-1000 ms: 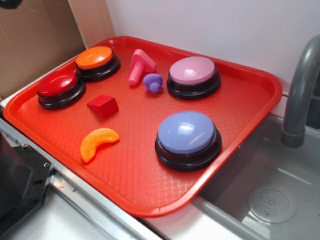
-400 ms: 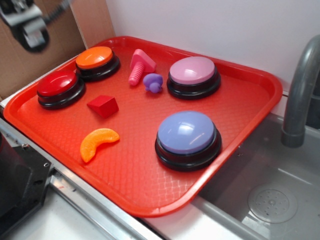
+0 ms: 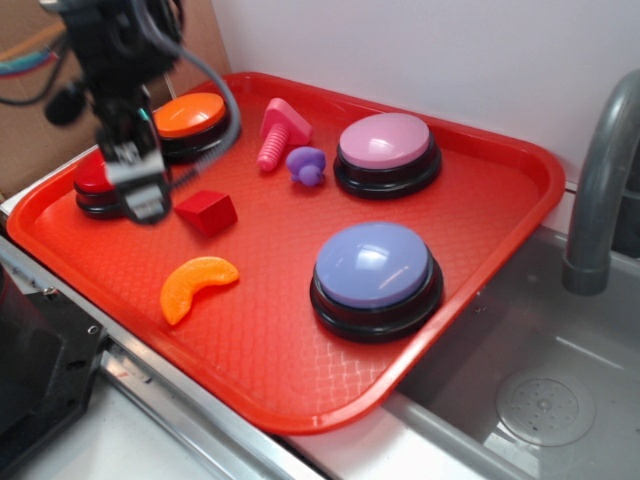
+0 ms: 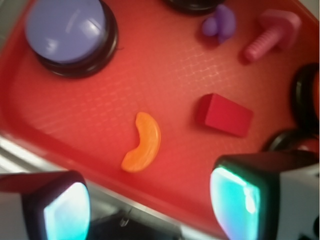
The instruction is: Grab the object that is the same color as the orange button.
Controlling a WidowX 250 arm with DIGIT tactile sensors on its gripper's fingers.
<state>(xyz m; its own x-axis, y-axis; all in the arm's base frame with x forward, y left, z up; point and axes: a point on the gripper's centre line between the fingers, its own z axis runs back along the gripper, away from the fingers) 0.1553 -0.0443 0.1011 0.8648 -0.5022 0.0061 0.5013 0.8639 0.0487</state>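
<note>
The small glossy orange crescent [image 3: 198, 287] lies on the red tray [image 3: 480, 215] near its front left edge; it also shows in the wrist view [image 4: 142, 142]. The orange button [image 3: 190, 120] stands at the tray's back left, partly behind my arm. My gripper [image 3: 140, 190] hangs open and empty above the tray's left side, over the red-domed button and beside the red block [image 3: 207, 212], well above and behind the crescent. In the wrist view the gripper [image 4: 150, 207] has its jaws wide apart with nothing between them.
A red-domed button [image 3: 95, 180], pink button [image 3: 387, 152], lavender button [image 3: 376, 277], pink bolt [image 3: 279, 132] and purple piece [image 3: 306, 164] share the tray. A steel sink [image 3: 540, 380] and grey faucet [image 3: 600, 190] lie to the right. Cardboard stands at the back left.
My arm has come in from the upper left and dropped down over the tray's left side, now covering part of the red-domed button. Nothing on the tray has moved.
</note>
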